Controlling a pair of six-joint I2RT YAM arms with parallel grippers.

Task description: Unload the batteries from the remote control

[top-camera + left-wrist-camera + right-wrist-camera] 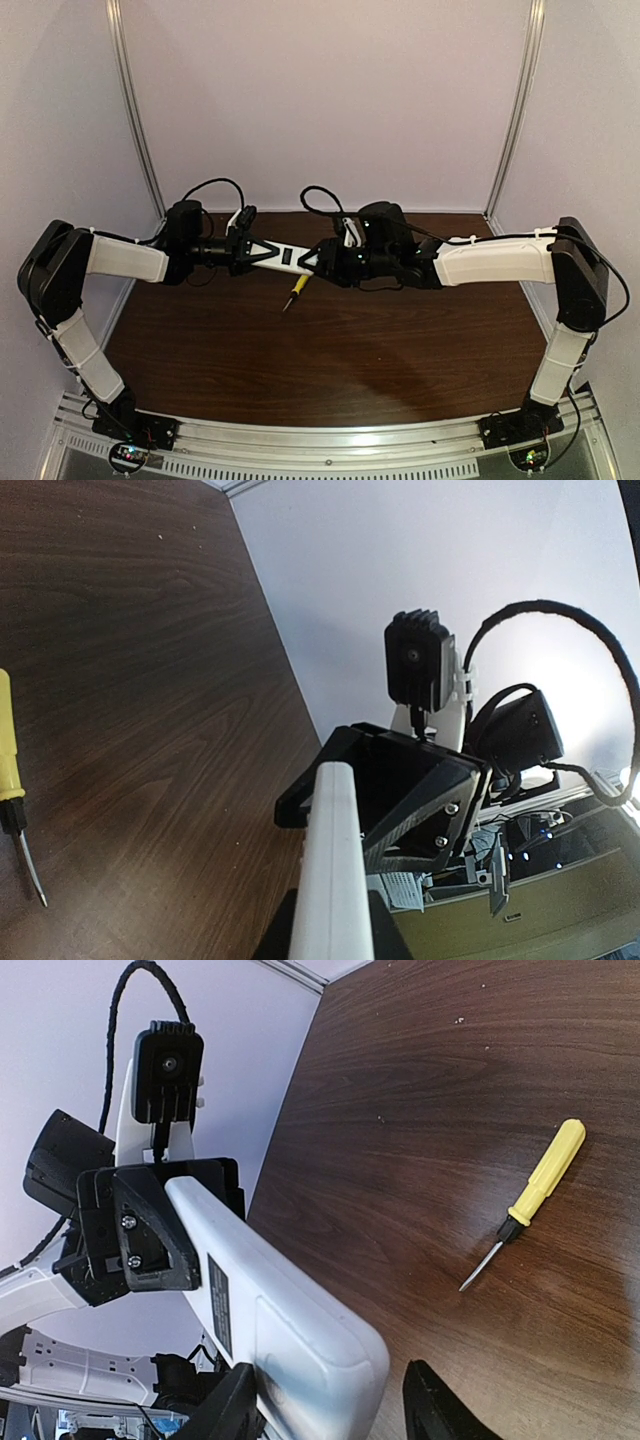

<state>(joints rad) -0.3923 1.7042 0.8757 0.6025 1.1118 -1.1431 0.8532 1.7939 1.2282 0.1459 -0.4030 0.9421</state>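
holding the remote control (285, 257) aloft between both arms, above the bench (300, 370).
your left fingers (150, 1235) pinched one short end; your right fingers (235, 1405) bracketed the other, but whether they pressed it or stood slightly spread could not be told. the labelled back faced the right wrist camera and no batteries showed, so the cover was probably shut. you did best to hold the left grip firm and level, then slide the cover along the slab rather than pry. the screwdriver (297, 288) lay below.
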